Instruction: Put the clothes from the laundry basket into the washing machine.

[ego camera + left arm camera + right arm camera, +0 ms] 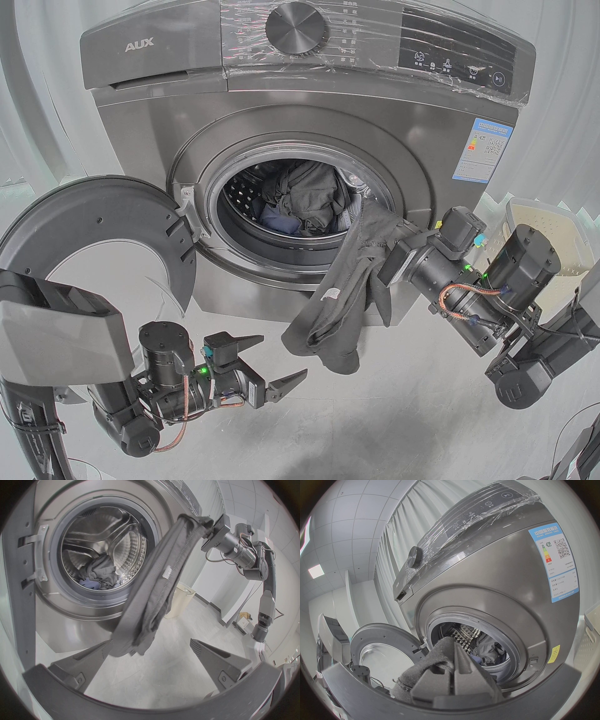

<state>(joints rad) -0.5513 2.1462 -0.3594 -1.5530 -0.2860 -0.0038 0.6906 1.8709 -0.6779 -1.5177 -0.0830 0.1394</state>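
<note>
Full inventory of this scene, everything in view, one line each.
washing machine: 1, dark grey, centre
door: 1, dark grey, swung open to the robot's left
clothes in drum: pile, count unclear, dark grey and blue, bottom of drum
garment: 1, dark grey, hanging at the drum opening's right edge
laundry basket: 1, cream, right of machine
label: 1, blue and white, machine front, upper right
left gripper: black, open, low before the door
right gripper: black, shut on garment

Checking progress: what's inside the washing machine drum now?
A crumpled dark garment lies on a blue item in the drum; anything beneath is covered, and the hanging garment hides its right edge.
</note>
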